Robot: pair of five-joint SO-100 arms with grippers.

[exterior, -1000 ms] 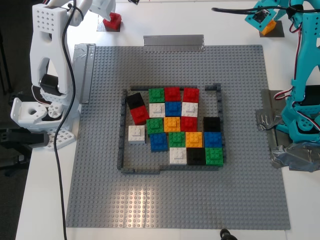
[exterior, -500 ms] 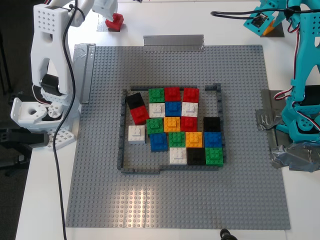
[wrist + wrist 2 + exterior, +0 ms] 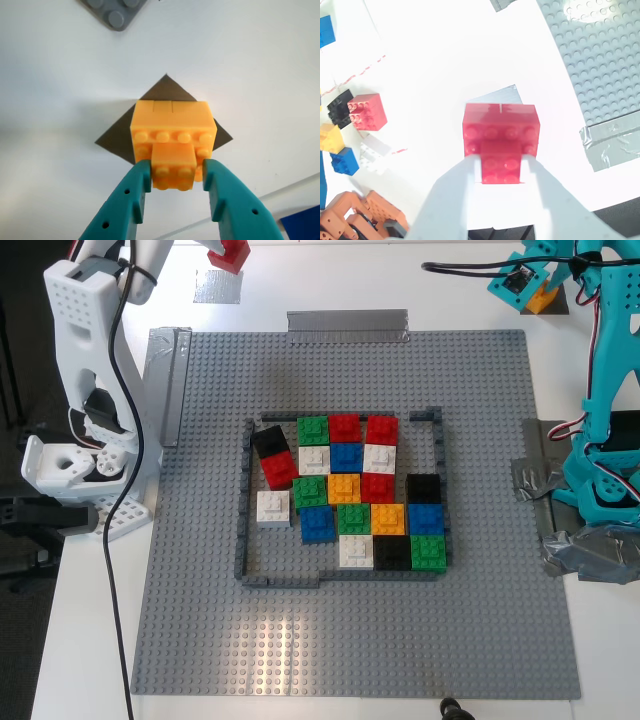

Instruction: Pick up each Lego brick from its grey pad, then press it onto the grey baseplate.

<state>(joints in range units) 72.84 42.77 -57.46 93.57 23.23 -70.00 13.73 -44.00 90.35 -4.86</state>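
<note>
1. The grey baseplate (image 3: 355,510) fills most of the white surface (image 3: 90,630). Its low dark frame (image 3: 243,502) encloses a cluster of coloured bricks (image 3: 352,502) mid-plate. Wide bare studded margins ring the frame on every side, broadest toward the exterior view's bottom edge.
2. Silvery tape strips sit at the plate's far edge (image 3: 347,325) and along its edge on the exterior view's left (image 3: 170,380). Arm bases stand just off the plate on both sides of that view.
3. Compared with one second ago: the red brick (image 3: 229,254) has risen off its grey pad (image 3: 217,286) and now sits at the exterior view's top edge. The pad is uncovered, and the white arm has swung upward. The orange brick (image 3: 541,295) and teal arm show little change. The bricks inside the frame are unmoved.
4. My second tool (image 3: 501,165): white fingers pinch the red brick (image 3: 501,140) from both sides. The brick is clear of the surface, with the pad (image 3: 495,96) showing beyond it. Loose bricks (image 3: 355,125) lie on the surface well apart from it.
5. My first tool (image 3: 175,177): teal fingers are closed against the orange brick (image 3: 173,142), gripping its lower stud block. The brick is over its dark pad (image 3: 165,87). I cannot tell whether it touches the pad.
</note>
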